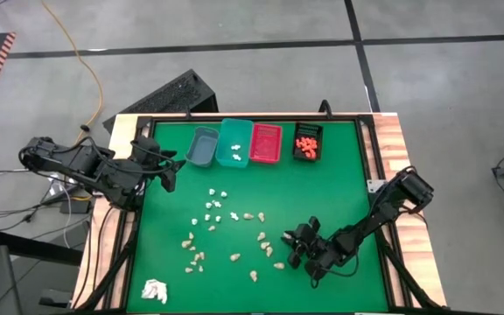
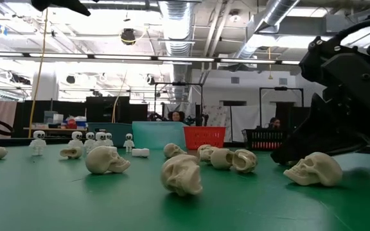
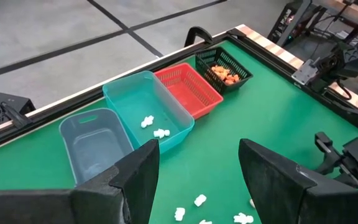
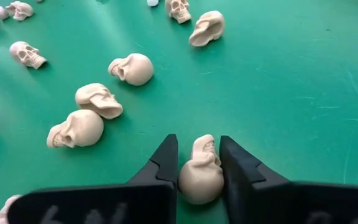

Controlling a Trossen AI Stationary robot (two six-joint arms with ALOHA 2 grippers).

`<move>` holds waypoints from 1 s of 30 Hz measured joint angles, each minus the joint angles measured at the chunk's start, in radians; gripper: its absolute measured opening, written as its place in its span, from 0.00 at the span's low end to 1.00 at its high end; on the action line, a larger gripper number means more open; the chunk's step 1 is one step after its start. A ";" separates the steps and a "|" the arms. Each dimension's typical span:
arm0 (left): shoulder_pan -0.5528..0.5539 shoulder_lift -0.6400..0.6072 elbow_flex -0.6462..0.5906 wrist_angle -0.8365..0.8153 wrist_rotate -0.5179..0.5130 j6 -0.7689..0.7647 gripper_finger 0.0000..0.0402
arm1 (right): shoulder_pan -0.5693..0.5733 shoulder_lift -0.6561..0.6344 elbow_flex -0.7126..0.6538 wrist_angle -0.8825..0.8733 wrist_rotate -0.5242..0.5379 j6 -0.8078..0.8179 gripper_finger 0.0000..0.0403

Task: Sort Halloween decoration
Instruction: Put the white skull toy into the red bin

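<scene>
Pinching one beige skull [image 4: 201, 171] between both fingers, low on the green tabletop [image 1: 339, 188]: right tool [image 1: 296, 248]. Scattered across mid-tabletop: more beige skulls [image 1: 250, 215] and white skeleton figures [image 1: 213, 206]. Parked near the grey bin [image 1: 202, 147], fingers spread, holding nothing: left tool [image 1: 171, 169]. Orange pieces [image 1: 306, 143] in black bin [image 1: 308, 131].

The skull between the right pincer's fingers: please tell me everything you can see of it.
The skull is a small beige piece, matte like plastic or resin, with a rounded cranium and a narrower face end. It lies on the green mat, cranium toward the camera. The right pincer has its dark fingers pressed on both sides of it. No other skull touches it.
</scene>
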 joint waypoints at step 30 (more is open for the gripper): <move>0.000 0.000 0.000 -0.009 -0.002 0.027 0.52 | -0.529 -0.469 0.114 -0.186 -0.067 -0.761 0.18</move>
